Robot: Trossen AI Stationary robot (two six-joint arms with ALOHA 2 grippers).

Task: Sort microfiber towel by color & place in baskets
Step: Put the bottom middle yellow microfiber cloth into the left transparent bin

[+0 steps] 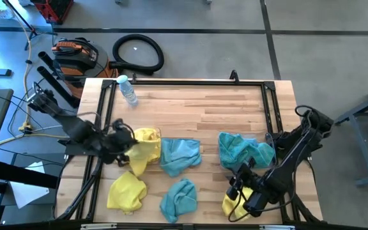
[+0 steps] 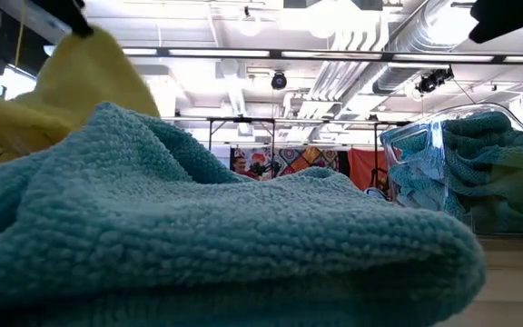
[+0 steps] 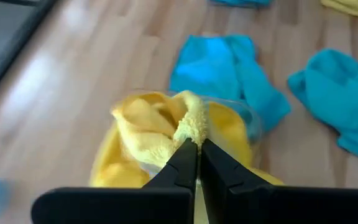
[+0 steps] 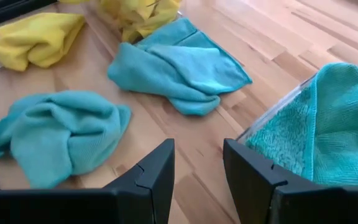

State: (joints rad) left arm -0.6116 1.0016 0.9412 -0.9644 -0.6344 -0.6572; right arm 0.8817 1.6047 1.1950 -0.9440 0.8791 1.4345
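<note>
- The left gripper (image 3: pixel 197 144) is clenched on a yellow towel (image 3: pixel 160 134), pinching a raised fold above the yellow-filled basket (image 1: pixel 147 144).
- The right gripper (image 4: pixel 197 163) hangs released beside the teal-filled basket (image 4: pixel 272 115).
- The cloths look soft, light and floppy; pinch a raised fold.
- Loose teal towels (image 1: pixel 180 155) and another yellow one lie on the wooden desk (image 1: pixel 197 105); the workshop ceiling shows beyond.

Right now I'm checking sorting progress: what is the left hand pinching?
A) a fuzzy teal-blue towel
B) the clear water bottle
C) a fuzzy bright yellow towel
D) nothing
C: the left hand is shut on a fold of the fuzzy bright yellow towel, over the see-through plastic basket.
</note>
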